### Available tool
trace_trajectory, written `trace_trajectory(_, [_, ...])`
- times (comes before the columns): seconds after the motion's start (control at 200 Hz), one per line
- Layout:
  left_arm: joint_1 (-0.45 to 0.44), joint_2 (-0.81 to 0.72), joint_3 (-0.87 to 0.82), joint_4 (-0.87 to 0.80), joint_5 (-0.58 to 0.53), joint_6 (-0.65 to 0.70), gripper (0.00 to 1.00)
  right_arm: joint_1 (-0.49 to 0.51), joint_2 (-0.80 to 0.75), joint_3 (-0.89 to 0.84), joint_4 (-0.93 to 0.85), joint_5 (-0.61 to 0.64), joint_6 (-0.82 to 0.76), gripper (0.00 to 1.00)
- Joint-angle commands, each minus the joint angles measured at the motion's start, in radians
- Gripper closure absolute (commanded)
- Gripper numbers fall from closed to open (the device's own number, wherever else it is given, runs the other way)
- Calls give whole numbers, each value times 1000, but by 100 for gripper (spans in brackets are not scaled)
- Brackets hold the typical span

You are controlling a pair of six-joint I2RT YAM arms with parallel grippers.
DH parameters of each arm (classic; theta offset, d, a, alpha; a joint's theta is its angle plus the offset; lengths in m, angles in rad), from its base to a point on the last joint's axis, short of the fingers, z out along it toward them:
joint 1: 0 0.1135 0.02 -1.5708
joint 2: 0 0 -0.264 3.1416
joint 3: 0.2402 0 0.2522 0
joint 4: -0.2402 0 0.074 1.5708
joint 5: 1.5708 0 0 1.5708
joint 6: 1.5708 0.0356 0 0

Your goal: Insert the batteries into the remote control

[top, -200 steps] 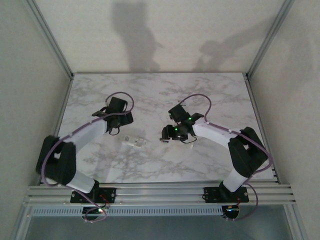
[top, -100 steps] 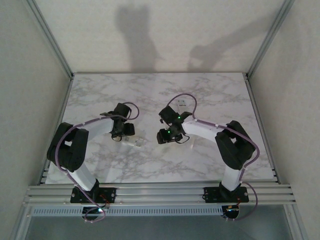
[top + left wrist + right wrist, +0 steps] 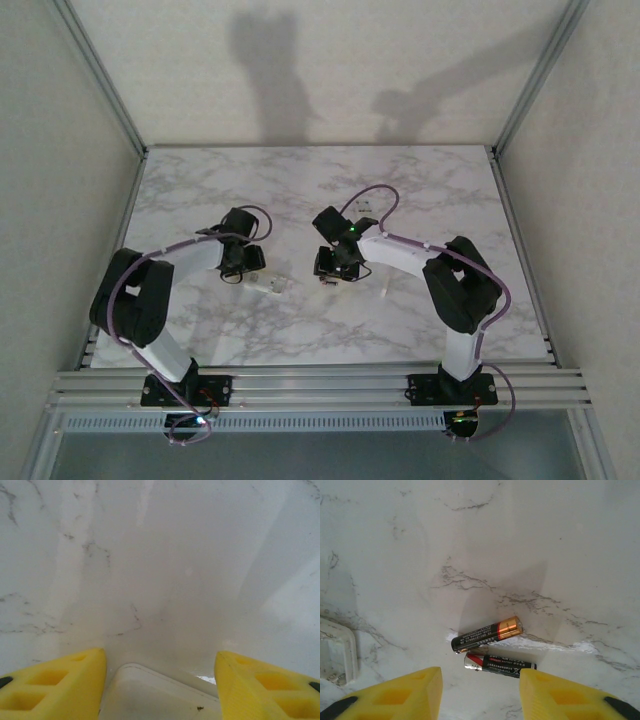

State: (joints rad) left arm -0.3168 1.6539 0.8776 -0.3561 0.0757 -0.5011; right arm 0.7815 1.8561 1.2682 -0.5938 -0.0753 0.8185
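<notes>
Directly ahead of right gripper (image 3: 480,677), 2 batteries (image 3: 487,635) lay side by side on marble table (image 3: 520,540), just beyond its parted, empty jaws. Left gripper (image 3: 160,657) straddled end of white remote (image 3: 160,695); clamped or loose, could not tell.

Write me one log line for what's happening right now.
left gripper: astride white remote, grip unclear | right gripper: open, empty | batteries: both loose on table, just ahead of right gripper
</notes>
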Motion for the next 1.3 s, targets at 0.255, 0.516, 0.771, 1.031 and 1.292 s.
trace_trajectory(0.255, [-12, -22, -41, -36, 87, -66, 42, 3, 73, 45, 15, -43, 87, 67])
trace_trajectory(0.516, [-12, -65, -48, -39, 66, -80, 42, 4, 112, 69, -10, 18, 91, 68])
trace_trajectory(0.771, [-11, -89, -29, -45, 27, -67, 28, 4, 77, 73, -23, 46, 21, 66])
trace_trajectory(1.031, [-11, -217, -8, -73, -48, -44, 13, 5, -57, 28, -64, 54, -216, 62])
trace_trajectory(1.292, [-13, -418, -13, -54, -45, 40, 7, 24, -200, -85, -153, 29, 154, 58])
